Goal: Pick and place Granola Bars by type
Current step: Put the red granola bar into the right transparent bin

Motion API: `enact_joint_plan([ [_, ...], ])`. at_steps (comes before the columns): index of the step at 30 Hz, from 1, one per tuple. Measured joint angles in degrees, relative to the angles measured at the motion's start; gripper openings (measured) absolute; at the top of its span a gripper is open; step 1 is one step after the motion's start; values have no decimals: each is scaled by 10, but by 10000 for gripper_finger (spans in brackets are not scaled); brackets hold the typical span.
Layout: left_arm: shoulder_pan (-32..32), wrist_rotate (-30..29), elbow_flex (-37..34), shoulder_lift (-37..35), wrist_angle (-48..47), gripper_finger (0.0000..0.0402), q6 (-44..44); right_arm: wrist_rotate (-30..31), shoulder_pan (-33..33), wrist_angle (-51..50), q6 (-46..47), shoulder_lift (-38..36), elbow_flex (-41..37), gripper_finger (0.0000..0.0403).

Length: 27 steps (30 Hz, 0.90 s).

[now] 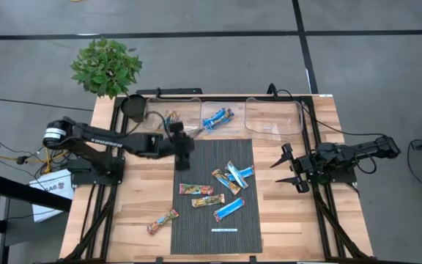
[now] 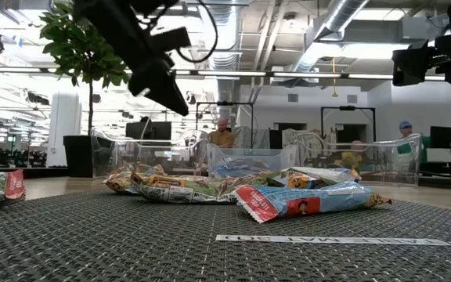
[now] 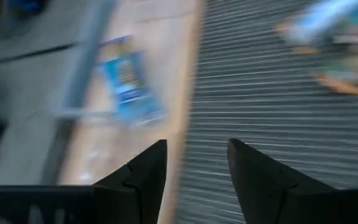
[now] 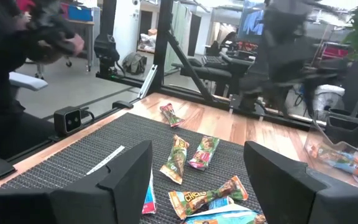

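Several granola bars lie flat on the dark mat (image 1: 215, 150): tan ones (image 1: 196, 189) (image 1: 207, 199) (image 1: 226, 181) and blue ones (image 1: 238, 174) (image 1: 228, 210). One more tan bar (image 1: 163, 221) rests on the bare wood near the mat's left side. Blue bars (image 1: 218, 117) lie in the middle clear bin, brownish bars (image 1: 168, 116) in the left bin. My left gripper (image 1: 183, 154) hangs open and empty above the mat's far left corner (image 3: 194, 146), off to the left of the pile (image 2: 167, 86). My right gripper (image 1: 288, 169) waits open beside the mat's right side (image 4: 197, 155).
Three clear bins stand along the far edge; the right bin (image 1: 273, 117) shows nothing inside. A thin white strip (image 1: 224, 229) lies near the mat's near edge. A potted plant (image 1: 107, 66) stands beyond the far left corner. People sit in the room behind (image 2: 222, 135).
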Motion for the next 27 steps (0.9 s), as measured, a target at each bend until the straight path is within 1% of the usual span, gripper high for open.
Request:
enact_joint_plan([
  [2, -33, 31, 0, 0, -6, 163, -2, 0, 0, 0, 0, 0, 0, 249],
  [5, -84, 55, 0, 0, -20, 163, -25, 0, 0, 0, 0, 0, 0, 249],
  [12, -194, 56, 0, 0, -58, 162, -117, 0, 0, 0, 0, 0, 0, 249],
  [18, -261, 56, 0, 2, -89, 162, -228, 0, 0, 0, 0, 0, 0, 249],
  [22, -295, 59, 0, 2, -128, 162, -321, 0, 0, 0, 0, 0, 0, 249],
  [27, -332, 94, 0, 3, -159, 162, -440, 0, 0, 0, 0, 0, 0, 249],
])
